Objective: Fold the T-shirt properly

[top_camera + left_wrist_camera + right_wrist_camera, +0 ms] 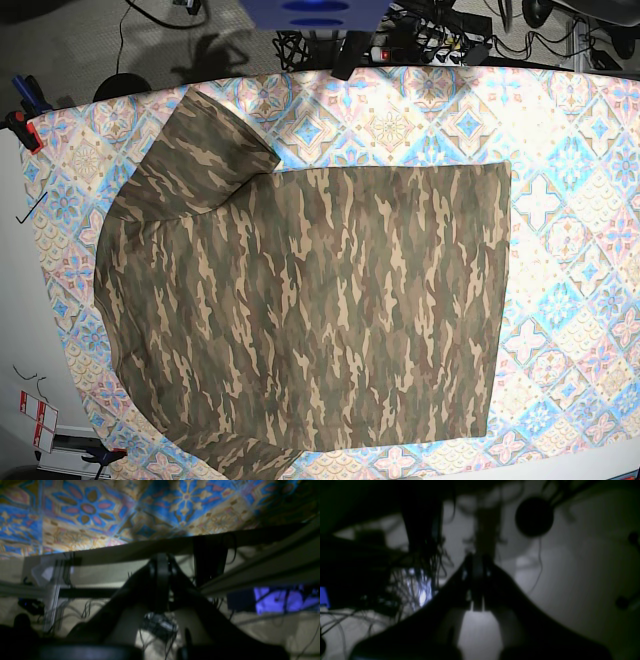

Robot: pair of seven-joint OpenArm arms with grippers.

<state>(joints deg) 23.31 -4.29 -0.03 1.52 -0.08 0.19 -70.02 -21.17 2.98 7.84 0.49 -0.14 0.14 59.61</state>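
Left wrist view: the left gripper (162, 580) shows as a dark silhouette with its jaws together, nothing between them. It sits above table height, out past the table edge (160, 548); the tiled cloth (100, 512) hangs across the top of the view. No shirt visible here. Cables and floor clutter lie behind.

Right wrist view: dim and blurred. The right gripper (478, 582) has its jaws pressed together, empty. Only wires, a dark round shape and pale floor lie beyond it. No shirt, no table top.

Base view: neither arm is in view. The T-shirt (310, 300) lies flat and spread on the tiled cloth (580, 200), covering most of the middle. Its long axis runs side to side: collar and shoulders toward the view's left, straight hem toward the right. One sleeve (205, 150) angles out at the upper left; the other reaches the bottom edge at lower left.

Judgement: no fold started. Which arm is nearer cannot be told; the sleeve end lies on the right arm's side, the hem on the left arm's.
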